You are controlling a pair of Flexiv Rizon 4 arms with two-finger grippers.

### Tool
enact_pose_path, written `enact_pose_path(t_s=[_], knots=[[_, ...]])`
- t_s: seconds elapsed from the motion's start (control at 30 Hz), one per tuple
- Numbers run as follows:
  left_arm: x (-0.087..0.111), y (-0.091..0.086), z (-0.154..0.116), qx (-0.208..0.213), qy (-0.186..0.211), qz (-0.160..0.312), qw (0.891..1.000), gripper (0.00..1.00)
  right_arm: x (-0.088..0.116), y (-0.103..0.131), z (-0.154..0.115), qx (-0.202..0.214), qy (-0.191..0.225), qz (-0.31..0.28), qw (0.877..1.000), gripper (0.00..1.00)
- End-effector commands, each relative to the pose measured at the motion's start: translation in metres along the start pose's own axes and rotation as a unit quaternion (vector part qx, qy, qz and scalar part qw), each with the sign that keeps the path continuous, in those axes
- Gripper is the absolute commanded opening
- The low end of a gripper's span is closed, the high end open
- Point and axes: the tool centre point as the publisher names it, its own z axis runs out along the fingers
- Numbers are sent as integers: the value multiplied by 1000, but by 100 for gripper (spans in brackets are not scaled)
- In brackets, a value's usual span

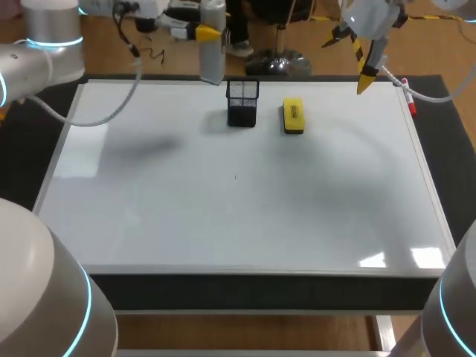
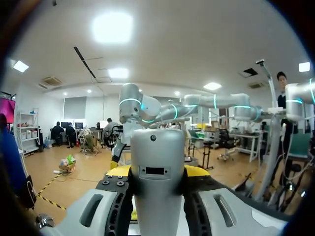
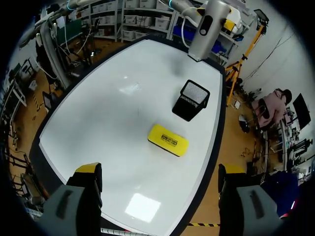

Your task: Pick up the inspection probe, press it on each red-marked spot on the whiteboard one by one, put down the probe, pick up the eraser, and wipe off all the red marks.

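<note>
From where I stand, the left gripper [image 2: 157,173] is clamped on the probe [image 1: 212,52], a grey cylinder held upright with a yellow fingertip on either side of it in the left wrist view. In the head view it hangs in the upper middle of the frame, over the far edge of the whiteboard [image 1: 223,223]. Its lower end is just left of the black mesh cup [image 1: 242,103] and above it. The next move turns on that: the probe's long axis is vertical, its tip points down at the board, and the whole white surface lies on the near side of it, toward the lower part of the frame. I can't make out any red spots on the board. There is only a tiny dark speck [image 1: 236,177] near the middle, and I can't tell whether it is a mark or a blemish. The right gripper [image 1: 364,71] hangs in the upper right of the frame with its fingers spread wide and nothing between them. The yellow eraser [image 1: 293,116] lies flat just right of the cup, its long axis running from the far edge toward the near edge. In the right wrist view it sits ahead of the open fingers, so I judge the right arm the nearer one to it.
</note>
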Motion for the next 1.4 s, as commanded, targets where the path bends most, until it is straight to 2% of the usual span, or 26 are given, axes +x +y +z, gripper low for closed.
enact_pose_path(t_s=[0.03,0.3,0.83,1.07,1.4], knots=[[-9,4,16,3,0,-1,1000,0,0,0,-1,2,2,-1,1000,100],[-22,16,34,16,-11,-7,1000,0,0,0,-1,2,2,-1,1000,100],[-42,38,48,44,-50,-8,998,0,0,0,-1,2,2,-1,1000,100],[-48,49,43,47,-68,-8,997,0,0,0,-1,2,2,-1,1000,100],[-52,53,38,44,-80,0,996,0,0,0,-1,2,2,-1,1000,100]])
